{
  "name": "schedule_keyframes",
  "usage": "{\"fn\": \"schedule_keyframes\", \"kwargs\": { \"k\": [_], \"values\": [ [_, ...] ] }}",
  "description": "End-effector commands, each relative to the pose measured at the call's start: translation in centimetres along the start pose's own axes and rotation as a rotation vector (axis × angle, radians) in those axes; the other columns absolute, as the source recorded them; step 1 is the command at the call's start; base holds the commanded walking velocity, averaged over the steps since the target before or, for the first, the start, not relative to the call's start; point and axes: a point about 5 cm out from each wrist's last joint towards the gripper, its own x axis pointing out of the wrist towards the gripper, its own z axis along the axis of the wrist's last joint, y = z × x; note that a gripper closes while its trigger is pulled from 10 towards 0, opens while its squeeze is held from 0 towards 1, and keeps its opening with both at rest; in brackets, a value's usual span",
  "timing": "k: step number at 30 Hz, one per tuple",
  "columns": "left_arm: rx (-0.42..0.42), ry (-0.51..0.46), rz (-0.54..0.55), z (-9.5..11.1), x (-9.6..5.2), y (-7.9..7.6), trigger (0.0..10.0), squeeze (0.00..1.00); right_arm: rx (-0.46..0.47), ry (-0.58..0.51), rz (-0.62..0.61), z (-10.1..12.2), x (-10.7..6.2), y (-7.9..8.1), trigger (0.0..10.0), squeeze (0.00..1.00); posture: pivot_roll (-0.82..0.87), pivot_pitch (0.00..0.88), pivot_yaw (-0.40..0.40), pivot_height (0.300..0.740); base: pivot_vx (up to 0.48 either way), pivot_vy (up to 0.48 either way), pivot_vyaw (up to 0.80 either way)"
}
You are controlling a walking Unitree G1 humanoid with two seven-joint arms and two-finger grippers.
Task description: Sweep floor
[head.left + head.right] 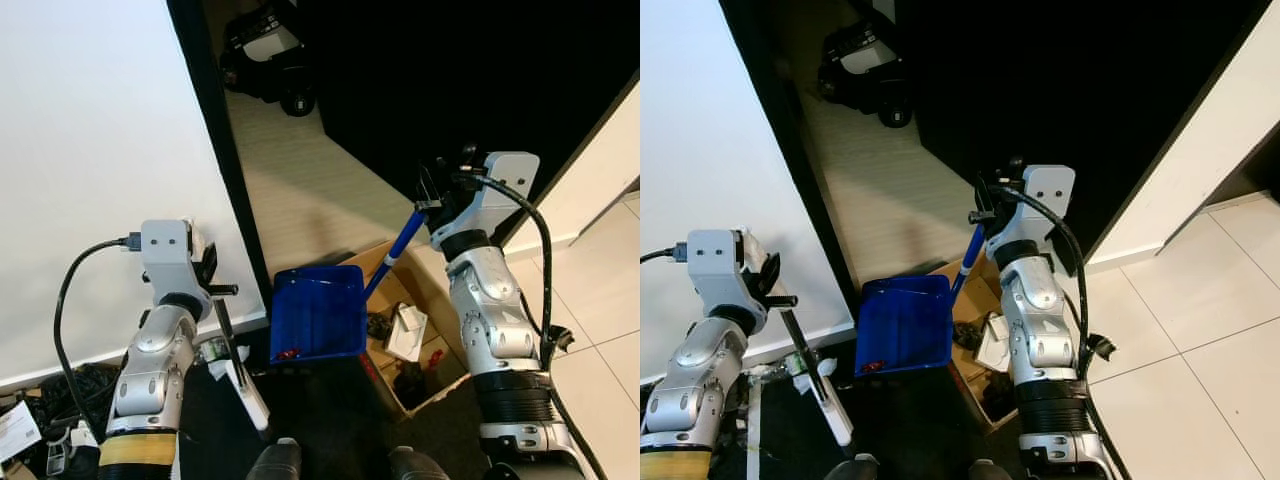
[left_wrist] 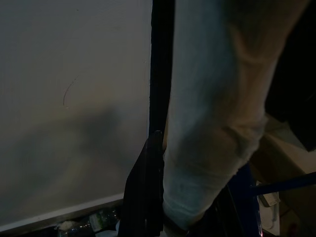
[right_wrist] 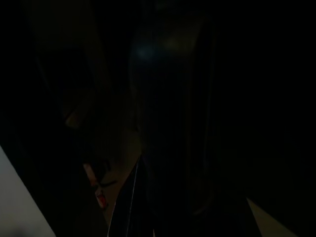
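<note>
Dustpan (image 1: 318, 312), blue, hangs mid-frame at about 6 o'clock from the doorway strip of pale floor (image 1: 300, 170), tilted with its mouth toward the robot; a few small red bits (image 1: 289, 353) sit at its lower lip. Its blue handle (image 1: 395, 252) runs up to 2 o'clock into the right gripper (image 1: 432, 200), fingers clamped around the handle top. Left gripper (image 1: 212, 285) at 9 o'clock grips a black-and-white brush stick (image 1: 240, 370), fingers closed on it; the stick slants down toward 5 o'clock. An open cardboard box (image 1: 405, 330) with trash sits just beside and partly under the pan at 4 o'clock. White wall panel (image 1: 90, 150) on the left, dark wheeled machine (image 1: 265, 55) at 12 o'clock. Right wrist view too dark to read.

Risks: pan held by the handle tip only, so it may swing or twist and spill the red bits short of the box. Pan edge is close to the box flap and could snag. Brush stick is near the pan's left side, so a careless arm move could knock it.
</note>
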Motion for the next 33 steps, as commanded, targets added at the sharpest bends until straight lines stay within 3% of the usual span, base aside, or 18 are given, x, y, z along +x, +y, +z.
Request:
{"fn": "schedule_keyframes", "kwargs": {
  "k": [1, 7, 10, 14, 25, 26, 29, 33],
  "values": [
    [0.031, -0.014, 0.004, 0.2, -0.1, 0.2, 10.0, 0.0, 0.062, 0.003, 0.011, -0.4, -0.2, 0.0, 10.0, 0.0, 0.2, 0.145, 0.009, 0.74, 0.0, 0.0, 0.0],
    [0.03, -0.017, -0.001, 0.2, 0.1, 0.1, 10.0, 0.0, -0.005, 0.011, 0.006, -1.2, -0.7, -0.5, 10.0, 0.0, 0.19, 0.144, 0.013, 0.74, 0.0, 0.0, 0.0],
    [0.026, -0.022, -0.006, 0.4, 0.3, -0.1, 10.0, 0.0, -0.091, 0.014, 0.03, -2.9, -1.8, 0.2, 10.0, 0.0, 0.2, 0.143, 0.013, 0.74, 0.0, 0.0, 0.0],
    [0.027, -0.028, -0.002, 0.5, 0.2, 0.1, 10.0, 0.0, -0.106, 0.003, 0.061, -3.7, -2.7, 1.2, 10.0, 0.0, 0.21, 0.142, 0.014, 0.74, 0.0, 0.0, 0.0],
    [0.036, -0.03, 0.007, 0.5, 0.1, 0.4, 10.0, 0.0, -0.15, -0.044, 0.038, -3.3, -2.4, 1.1, 10.0, 0.0, 0.21, 0.134, 0.019, 0.74, 0.0, 0.0, 0.0],
    [0.049, -0.055, 0.027, 1.0, 0.0, 0.9, 10.0, 0.0, -0.143, -0.109, 0.022, -1.7, -1.7, 0.9, 10.0, 0.0, 0.21, 0.133, 0.02, 0.74, 0.0, 0.0, 0.0],
    [0.051, -0.067, 0.038, 1.2, 0.0, 1.2, 10.0, 0.0, -0.139, -0.149, 0.015, -0.6, -1.4, 0.9, 10.0, 0.0, 0.21, 0.132, 0.02, 0.74, 0.0, 0.0, 0.0],
    [0.062, -0.071, 0.06, 1.6, 0.2, 2.0, 10.0, 0.0, -0.093, -0.279, 0.036, 3.7, 0.2, 1.8, 10.0, 0.0, 0.21, 0.129, 0.02, 0.74, 0.0, 0.0, 0.0]
  ]
}}
